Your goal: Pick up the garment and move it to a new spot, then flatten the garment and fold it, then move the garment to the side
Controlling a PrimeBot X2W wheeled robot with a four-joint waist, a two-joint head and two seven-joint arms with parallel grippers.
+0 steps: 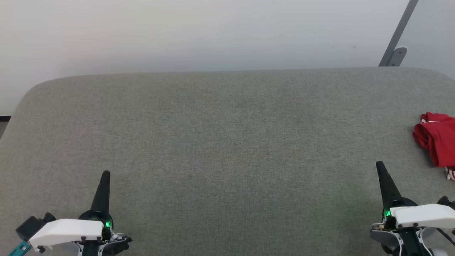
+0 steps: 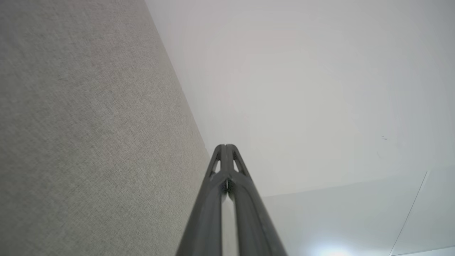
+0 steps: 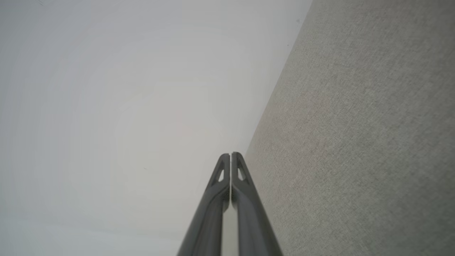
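Near edge of the grey upholstered surface (image 1: 227, 135) runs out under the frame. Left gripper (image 1: 105, 175) is over it at near left, right gripper (image 1: 379, 165) at near right. A wide bare stretch of cloth lies between them and on to the far edge. Far edge is straight, with rounded corners at far left and far right.

The garment (image 1: 439, 142) lies on the surface at the right edge. It is farther off than the right gripper and to its right, not touching it. The frame cuts part of it off.

Surface: woven grey fabric with a fine flecked weave, flat and uncreased. Garment: soft red cloth bunched in loose folds. A thin white line shows at its far end, a scrap of red-and-white striped trim at its near end. Each gripper has long dark fingers tapering to a point, a white shell over the wrist and a small green light at the finger base.

Pose: both grippers point away toward the far edge, the left leaning slightly right, the right leaning left. In each wrist view the fingers (image 2: 217, 185) press together to the tips, with nothing between them. Cloth fills one side of each wrist view and pale wall the other.

Beyond: a smooth pale wall (image 1: 177, 32). A slanted grey metal strut (image 1: 398, 35) with a rounded foot stands at far right.
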